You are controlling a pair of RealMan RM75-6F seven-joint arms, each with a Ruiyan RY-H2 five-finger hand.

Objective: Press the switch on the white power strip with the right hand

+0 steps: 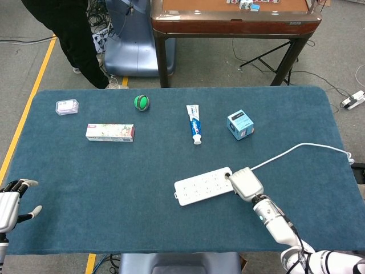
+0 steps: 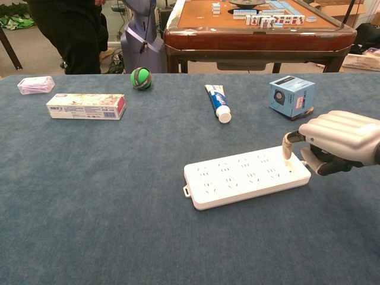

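Right hand (image 2: 335,141): fingers curled in and holding nothing, one fingertip (image 2: 287,149) pointing down onto the cord end of the long white rectangular plastic power strip (image 2: 246,176); whether the tip actually presses the switch there cannot be told. In the head view the same hand (image 1: 245,184) covers that end of the strip (image 1: 203,186).

Power strip: lies flat on the blue felt-covered table (image 1: 114,171), right of centre and toward the near edge. Its long axis runs left to right with a slight slant, the left end nearer the robot and the right end farther away. A thin white cord (image 1: 302,147) leaves the right end and curves off toward the table's right edge.

Left hand (image 1: 10,201): at the near left corner of the table, fingers spread, holding nothing.

Far side of the table, well apart from the strip, right to left: small light-blue cardboard box (image 2: 291,97), white and blue toothpaste tube (image 2: 219,103), green and black ball (image 2: 141,78), long white printed carton (image 2: 86,106), small clear packet with pink contents (image 2: 35,85).
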